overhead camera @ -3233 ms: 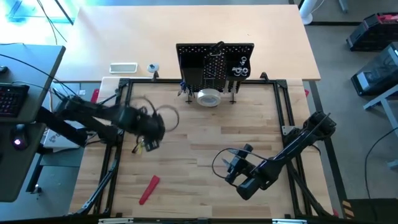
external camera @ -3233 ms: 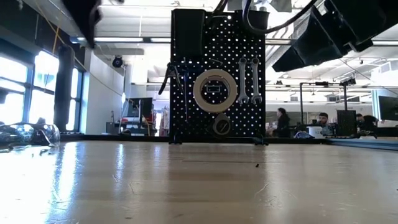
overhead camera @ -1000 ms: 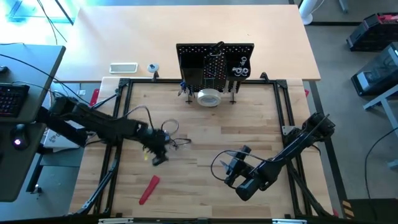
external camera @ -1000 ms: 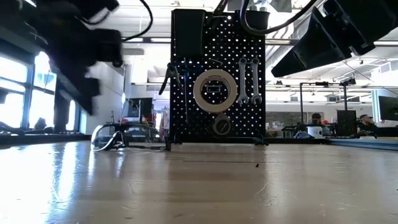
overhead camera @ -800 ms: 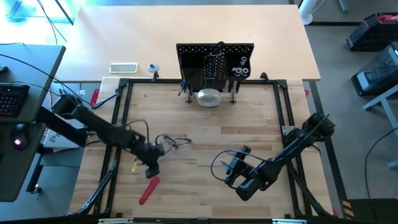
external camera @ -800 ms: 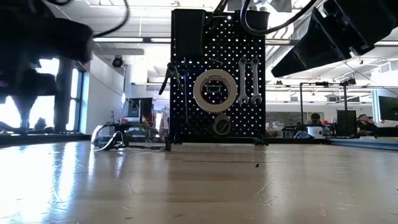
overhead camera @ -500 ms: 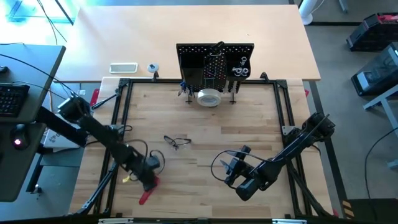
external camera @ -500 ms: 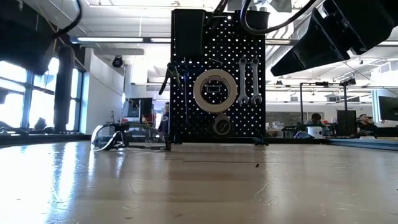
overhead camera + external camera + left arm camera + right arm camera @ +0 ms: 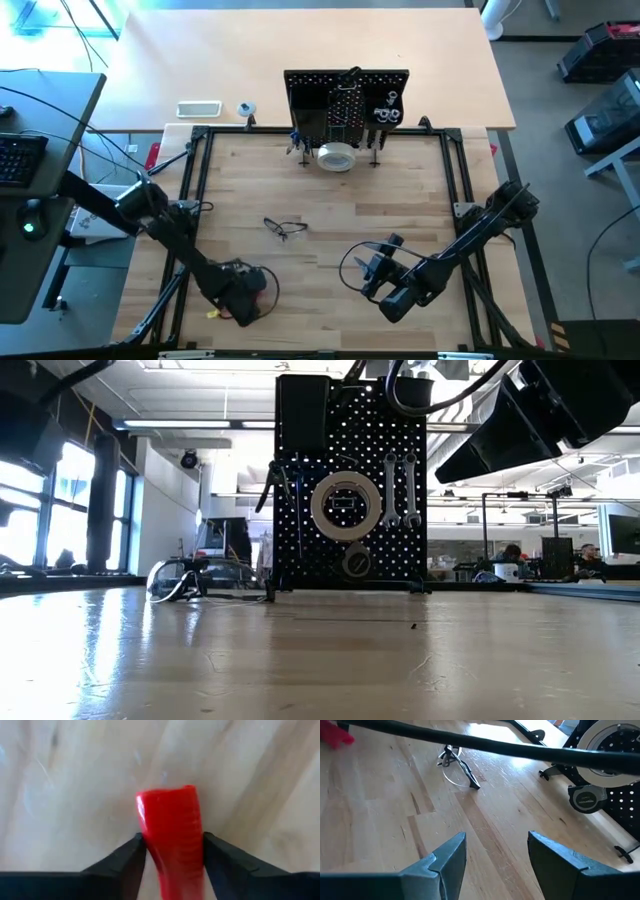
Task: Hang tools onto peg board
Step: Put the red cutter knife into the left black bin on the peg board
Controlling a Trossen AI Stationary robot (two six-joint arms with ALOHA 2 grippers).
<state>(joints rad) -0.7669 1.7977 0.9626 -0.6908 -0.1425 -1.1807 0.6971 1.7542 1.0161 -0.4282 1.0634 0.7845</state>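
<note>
A red-handled tool [image 9: 172, 820] lies flat on the wooden table near its near left corner. My left gripper [image 9: 240, 298] stands over it pointing down and hides it in the high view. Its open fingers flank the handle. The peg board [image 9: 347, 100] stands upright at the far edge, with two wrenches [image 9: 400, 488], a white tape roll [image 9: 345, 503] and a small tape measure [image 9: 355, 563] hanging on it. My right gripper [image 9: 375, 268] waits open above the near right part of the table, with nothing between its fingers. My left gripper comes at the red handle from above. One finger [image 9: 134, 857] stands at each long side [image 9: 196, 840], close to the handle's free end [image 9: 167, 795], so they lie across it. I cannot tell whether they touch it. The tool rests on the table.
Clear safety glasses [image 9: 283, 228] lie on the table between the two arms, left of the middle. A black frame [image 9: 195, 180] runs round the wooden work area. A small white tray [image 9: 198, 108] lies beyond the frame at the far left.
My left gripper has swung from beside the safety glasses toward the table's near edge and down. It has tipped to point straight down over the red-handled tool. The glasses have moved from the left toward the middle of the table.
</note>
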